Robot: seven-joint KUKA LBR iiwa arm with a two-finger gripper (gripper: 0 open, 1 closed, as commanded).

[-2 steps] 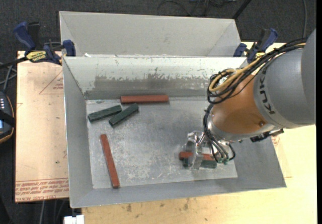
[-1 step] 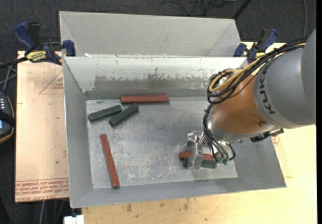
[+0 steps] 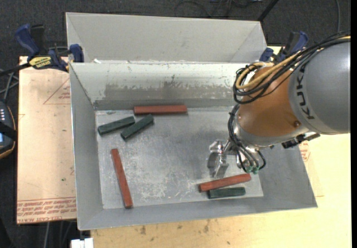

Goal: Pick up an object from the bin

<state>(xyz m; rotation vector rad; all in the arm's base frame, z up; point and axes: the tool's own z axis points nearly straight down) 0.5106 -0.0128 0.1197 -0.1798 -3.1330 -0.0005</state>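
Pincer (image 3: 218, 168) is down in the lower right of the bin (image 3: 173, 155), tip just above the left half of a red bar (image 3: 225, 182). Honestly can't tell if it's released or clenched, or whether it touches. That red bar lies nearly left-right, right end tipped up a bit. Snug below it is a dark green bar (image 3: 226, 191), roughly parallel. Further out: a steep red bar (image 3: 121, 178) at lower left, a level red bar (image 3: 160, 110) along the back wall, and at upper left a left green bar (image 3: 116, 126) just beside a right green bar (image 3: 136, 127), both slanting up to the right. So three red, three green.
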